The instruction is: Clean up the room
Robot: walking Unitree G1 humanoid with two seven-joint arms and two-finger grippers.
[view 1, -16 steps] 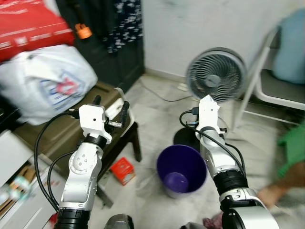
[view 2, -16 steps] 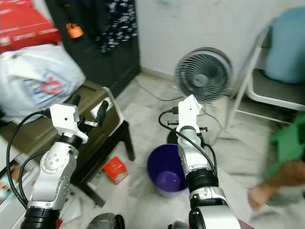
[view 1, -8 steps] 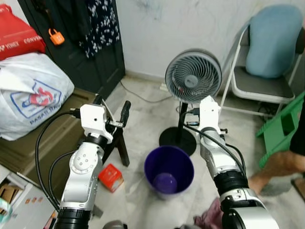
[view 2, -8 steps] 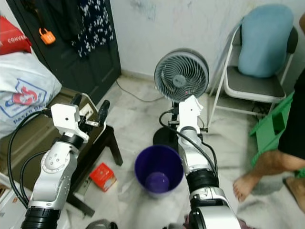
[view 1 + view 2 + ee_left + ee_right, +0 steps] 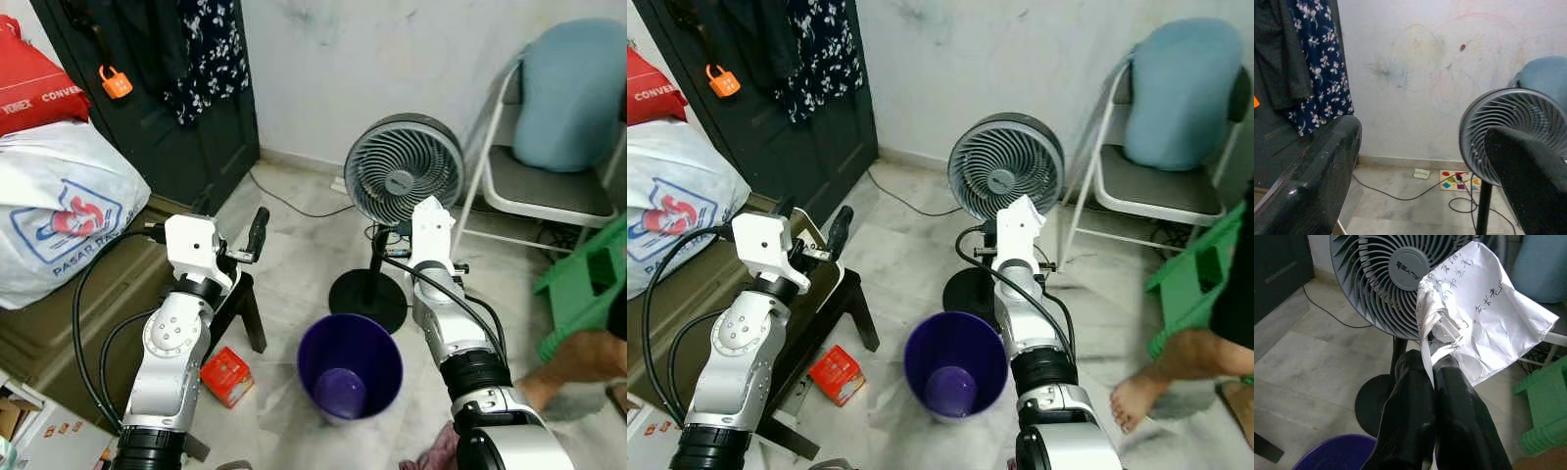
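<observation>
a crumpled paper (image 5: 1484,328) with handwriting on it is pinched between the closed black fingers (image 5: 1415,416) of the right gripper (image 5: 1432,364), raised in front of the grey fan (image 5: 404,168) and above the far rim of the purple bin (image 5: 350,365) on the marble floor (image 5: 294,255). the left gripper (image 5: 230,223) is raised on the robot's left with its two fingers (image 5: 1312,181) spread apart and nothing between them, pointing toward the scribbled wall (image 5: 1449,63) and a dark floral dress (image 5: 1320,68) hanging on a black door (image 5: 186,127). a small red box (image 5: 226,375) lies on the floor left of the bin, beside the leg of a dark stool (image 5: 838,304). a white plastic bag (image 5: 59,220) with a red bag (image 5: 34,83) above it sits at far left. at right stand a folding chair (image 5: 544,186) with a blue cushion (image 5: 573,93), a green stool (image 5: 588,284), and a person's bare foot (image 5: 1136,397).
</observation>
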